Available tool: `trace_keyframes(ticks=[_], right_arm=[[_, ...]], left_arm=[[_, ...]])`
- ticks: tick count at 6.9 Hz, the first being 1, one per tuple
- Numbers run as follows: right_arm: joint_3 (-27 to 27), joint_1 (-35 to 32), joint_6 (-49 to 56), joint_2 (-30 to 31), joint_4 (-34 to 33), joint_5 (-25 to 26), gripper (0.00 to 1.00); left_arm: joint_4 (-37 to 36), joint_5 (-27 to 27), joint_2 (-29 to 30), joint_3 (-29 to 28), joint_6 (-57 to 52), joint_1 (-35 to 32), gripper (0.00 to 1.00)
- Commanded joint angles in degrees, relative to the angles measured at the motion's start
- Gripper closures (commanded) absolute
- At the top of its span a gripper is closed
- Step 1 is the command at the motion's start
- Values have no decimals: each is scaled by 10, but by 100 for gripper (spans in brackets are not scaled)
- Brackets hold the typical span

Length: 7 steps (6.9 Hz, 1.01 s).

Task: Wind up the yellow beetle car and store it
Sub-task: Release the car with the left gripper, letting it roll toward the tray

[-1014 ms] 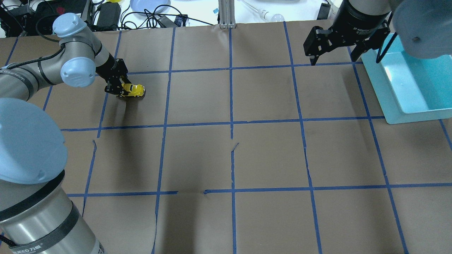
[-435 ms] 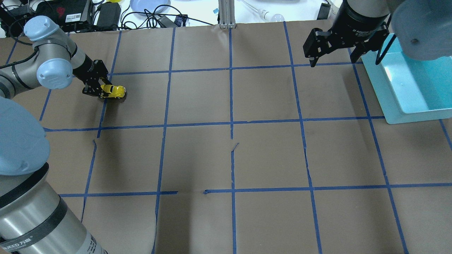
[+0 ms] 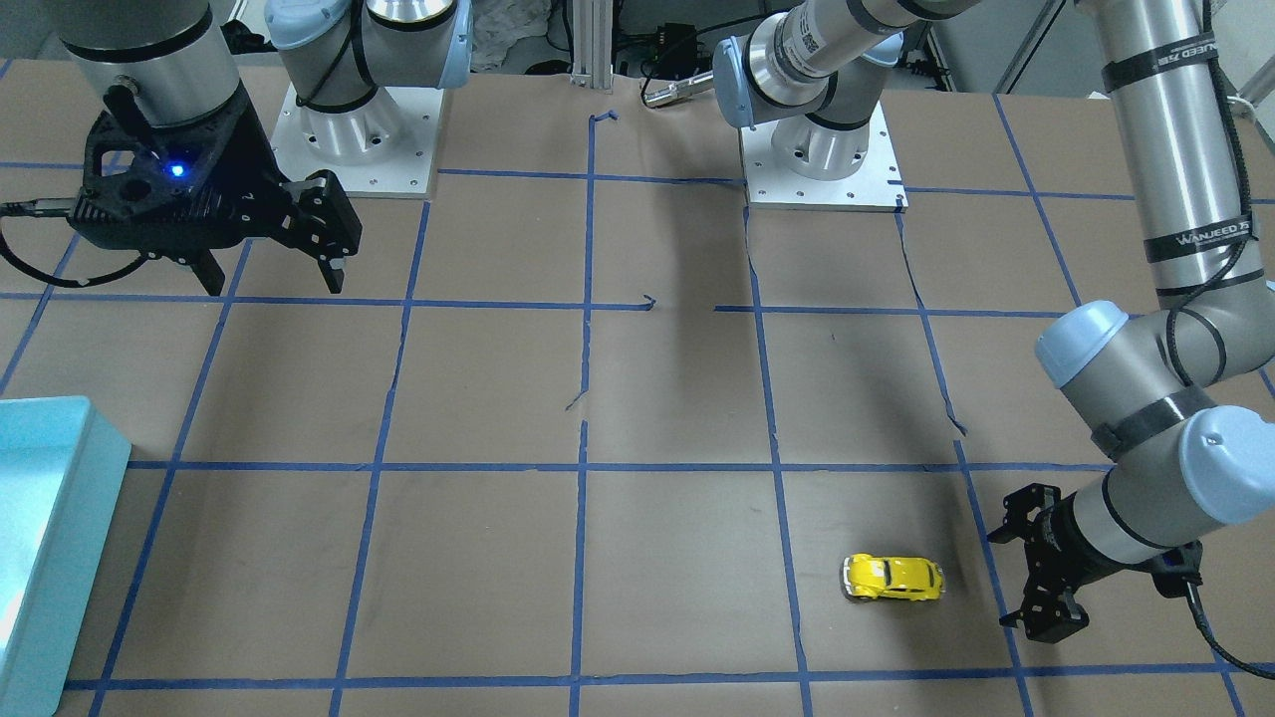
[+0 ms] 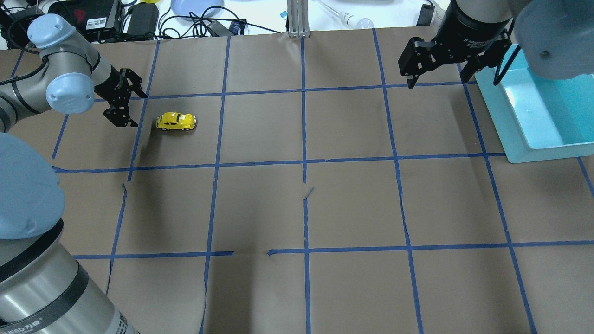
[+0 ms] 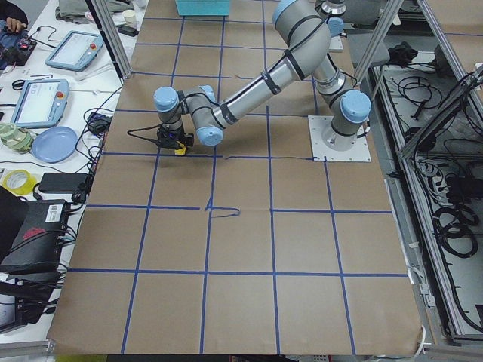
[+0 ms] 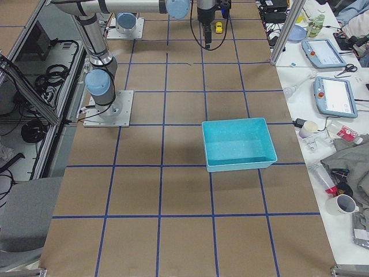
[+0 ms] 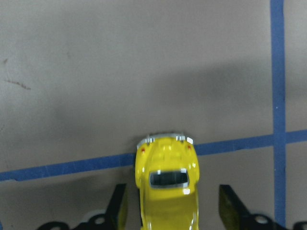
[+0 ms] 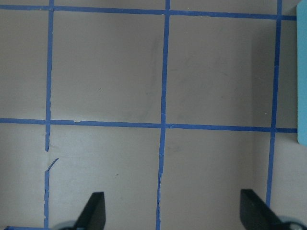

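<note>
The yellow beetle car [image 4: 175,121] stands free on the brown paper at the far left and also shows in the front view [image 3: 893,579]. My left gripper [image 4: 139,110] is open and low, just left of the car and apart from it [image 3: 999,580]. In the left wrist view the car [image 7: 168,187] sits between the spread fingers [image 7: 119,211] with a gap on each side. My right gripper [image 4: 438,81] is open and empty, high over the far right of the table [image 3: 274,287], beside the teal bin [image 4: 538,144].
The teal bin [image 3: 60,518] stands at the robot's right and looks empty [image 6: 239,144]. Blue tape lines grid the brown paper. Cables, a blue plate and boxes lie beyond the table's far edge [image 4: 195,9].
The left gripper dragged the car leftward while shut on it, then opened. The car now stands free to the right of the fingers. The right arm has not moved.
</note>
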State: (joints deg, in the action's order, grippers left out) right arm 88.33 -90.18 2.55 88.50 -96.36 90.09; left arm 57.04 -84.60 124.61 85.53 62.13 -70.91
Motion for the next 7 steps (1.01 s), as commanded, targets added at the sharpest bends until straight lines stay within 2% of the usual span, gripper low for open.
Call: trace_keyframes(ticks=[1, 4, 7], right_arm=[[0, 0, 0, 0, -1, 0, 0], [0, 0, 0, 0, -1, 0, 0], [0, 0, 1, 1, 0, 0, 0]], left_arm=[[8, -4, -21, 0, -1, -14, 0], [27, -6, -53, 0, -12, -39, 0], [110, -27, -145, -12, -351, -69, 0]])
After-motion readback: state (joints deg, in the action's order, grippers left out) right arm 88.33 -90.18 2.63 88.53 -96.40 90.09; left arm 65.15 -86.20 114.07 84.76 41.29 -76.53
